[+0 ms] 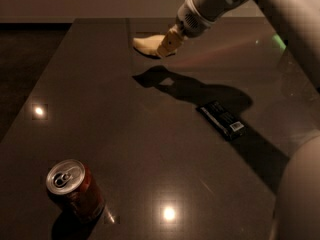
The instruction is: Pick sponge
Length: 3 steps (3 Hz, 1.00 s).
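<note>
The sponge [146, 43] is a small pale yellow block at the far middle of the dark table [100, 114]. My gripper [163, 48] comes in from the upper right and is shut on the sponge's right end. The sponge hangs above the table, with its shadow lying apart from it, lower on the tabletop. The cream fingers [170, 40] cover part of the sponge's right side.
A black wrapped snack bar [221, 120] lies right of centre, under the arm's shadow. A red soda can [74, 188] stands at the near left. My white arm [280, 14] fills the right side. The table's left edge runs diagonally beside dark floor.
</note>
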Available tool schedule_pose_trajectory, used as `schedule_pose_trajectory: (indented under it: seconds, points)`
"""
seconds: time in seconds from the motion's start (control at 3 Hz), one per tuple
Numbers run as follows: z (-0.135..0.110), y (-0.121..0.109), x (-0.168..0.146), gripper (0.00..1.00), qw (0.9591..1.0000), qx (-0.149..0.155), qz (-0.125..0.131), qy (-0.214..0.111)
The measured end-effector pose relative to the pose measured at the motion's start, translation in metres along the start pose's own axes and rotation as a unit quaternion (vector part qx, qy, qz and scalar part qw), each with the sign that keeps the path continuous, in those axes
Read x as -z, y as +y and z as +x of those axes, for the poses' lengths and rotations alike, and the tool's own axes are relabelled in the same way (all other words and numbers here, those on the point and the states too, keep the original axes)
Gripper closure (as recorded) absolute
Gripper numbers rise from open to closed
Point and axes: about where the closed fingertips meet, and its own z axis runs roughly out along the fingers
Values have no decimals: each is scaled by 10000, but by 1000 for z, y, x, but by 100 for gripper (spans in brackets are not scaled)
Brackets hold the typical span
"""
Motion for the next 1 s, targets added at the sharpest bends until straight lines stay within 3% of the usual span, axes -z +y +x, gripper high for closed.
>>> schedule_pose_trajectory:
  seconds: [0.33,0.67,1.0]
  points:
    - [-10,-1,43,100,9992,303,62,-266]
    - [-15,3,65,100,9966,722,-15,-405]
    - [-15,3,65,100,9964,740,-15,-406]
